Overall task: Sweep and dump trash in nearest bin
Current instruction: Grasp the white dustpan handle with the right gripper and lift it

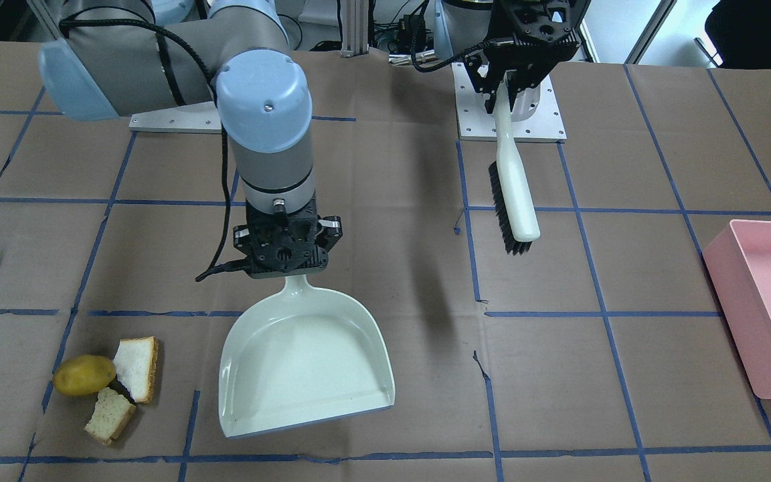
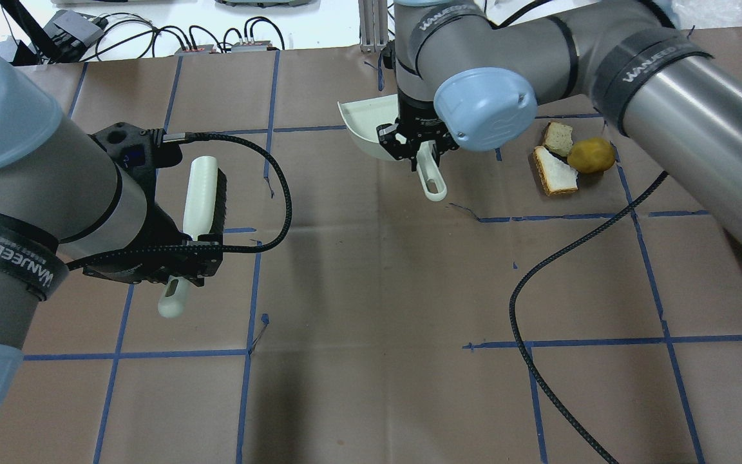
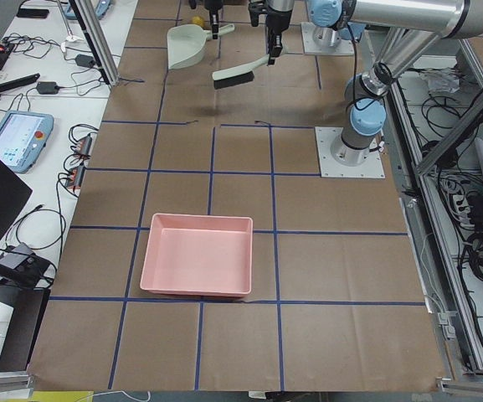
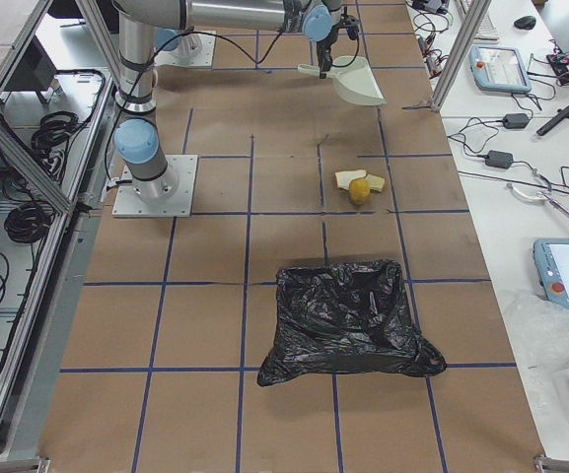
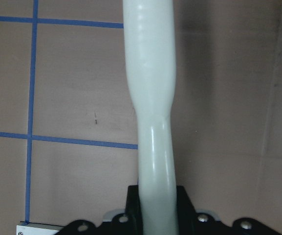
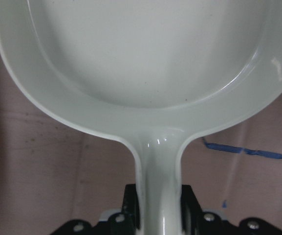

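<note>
While aloft and downturned, right pincer (image 1: 290,276) tight on dustpan (image 1: 305,355), left pincer (image 1: 502,90) tight on brush (image 1: 517,194)

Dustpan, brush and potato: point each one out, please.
dustpan (image 1: 305,361), front-facing view, middle of the pan floor.
brush (image 1: 516,181), front-facing view, white back of its body.
potato (image 1: 84,375), front-facing view, centre of its skin.

Grey arm tubes (image 2: 699,109), pale-blue joint caps (image 1: 262,94), black cables (image 2: 525,290), white-lettered black bands (image 2: 641,64)
</note>
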`<state>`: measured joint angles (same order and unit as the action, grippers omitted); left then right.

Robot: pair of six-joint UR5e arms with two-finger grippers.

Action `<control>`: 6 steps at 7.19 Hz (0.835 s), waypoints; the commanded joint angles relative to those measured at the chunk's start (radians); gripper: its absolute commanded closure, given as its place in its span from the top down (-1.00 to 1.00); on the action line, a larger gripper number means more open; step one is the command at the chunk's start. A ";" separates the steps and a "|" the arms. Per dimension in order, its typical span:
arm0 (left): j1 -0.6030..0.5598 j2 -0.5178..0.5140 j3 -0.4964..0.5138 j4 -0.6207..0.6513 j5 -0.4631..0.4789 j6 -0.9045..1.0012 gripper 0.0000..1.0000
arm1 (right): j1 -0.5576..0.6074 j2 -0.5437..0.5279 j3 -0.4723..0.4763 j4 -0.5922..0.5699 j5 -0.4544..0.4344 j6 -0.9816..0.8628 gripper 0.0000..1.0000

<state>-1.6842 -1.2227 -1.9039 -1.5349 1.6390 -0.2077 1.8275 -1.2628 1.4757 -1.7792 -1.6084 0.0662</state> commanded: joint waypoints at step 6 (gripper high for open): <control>-0.005 -0.012 0.003 0.001 -0.042 -0.049 -0.99 | -0.495 -0.112 -0.003 0.072 -0.169 -1.268 -0.94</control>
<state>-1.6874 -1.2315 -1.9017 -1.5335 1.6249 -0.2548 1.4390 -1.3677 1.4739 -1.6953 -1.7730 -0.9554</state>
